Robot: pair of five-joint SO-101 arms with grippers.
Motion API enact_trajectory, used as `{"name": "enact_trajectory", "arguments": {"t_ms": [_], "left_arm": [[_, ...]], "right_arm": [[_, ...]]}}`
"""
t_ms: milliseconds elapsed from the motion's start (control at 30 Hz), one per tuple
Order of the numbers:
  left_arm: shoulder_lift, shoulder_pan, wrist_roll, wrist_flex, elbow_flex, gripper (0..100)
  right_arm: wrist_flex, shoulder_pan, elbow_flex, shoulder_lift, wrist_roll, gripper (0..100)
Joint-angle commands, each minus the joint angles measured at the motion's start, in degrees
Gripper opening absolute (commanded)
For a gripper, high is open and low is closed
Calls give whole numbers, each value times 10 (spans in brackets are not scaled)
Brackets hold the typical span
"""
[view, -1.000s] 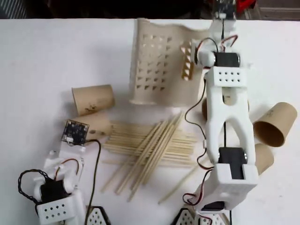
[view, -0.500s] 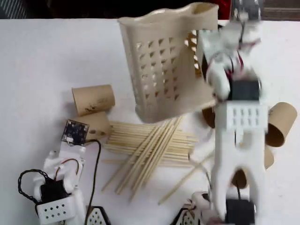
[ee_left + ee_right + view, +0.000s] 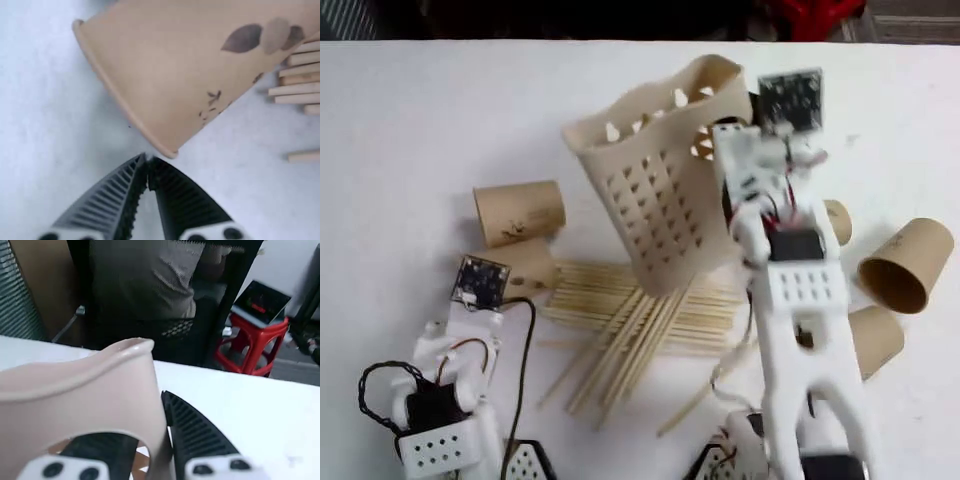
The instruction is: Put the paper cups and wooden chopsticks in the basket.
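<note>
The beige slotted basket [image 3: 655, 200] hangs tilted above the table, its lower end over the chopsticks [image 3: 640, 315]. My right gripper [image 3: 718, 140] is shut on the basket's rim [image 3: 125, 352], one finger inside the wall and one outside. The wooden chopsticks lie in a loose pile at the table's middle. One paper cup [image 3: 518, 212] lies on its side at the left. A second cup [image 3: 190, 75] lies just ahead of my left gripper [image 3: 147, 161], which is shut and holds nothing. More cups [image 3: 905, 265] lie at the right beside the right arm.
The left arm [image 3: 445, 400] sits low at the front left with its cable looped beside it. A cup [image 3: 872, 340] and another cup [image 3: 837, 220] are partly hidden by the right arm. Bare white table [image 3: 420, 110] stretches across the back left.
The right arm has lifted the basket from lying on the far table and swung it up and toward the front, now tilted over the chopsticks. The left arm has kept still.
</note>
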Motion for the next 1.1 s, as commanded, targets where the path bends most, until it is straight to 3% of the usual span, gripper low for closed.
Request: {"name": "enact_trajectory", "arguments": {"t_ms": [0,267,533,700,967,1067], "left_arm": [[-4,-4,-3,3,-1,25],[-4,-4,-3,3,-1,25],[-4,-4,-3,3,-1,25],[-4,-4,-3,3,-1,25],[-4,-4,-3,3,-1,25],[-4,-4,-3,3,-1,25]], "right_arm": [[-24,-8,-135,128,-38,15],[-22,-8,-341,362,-113,15],[-26,-28,-328,390,-130,15],[-53,-16,-245,352,-143,15],[-241,-14,-13,246,-136,15],[-294,-14,68,211,-98,15]]}}
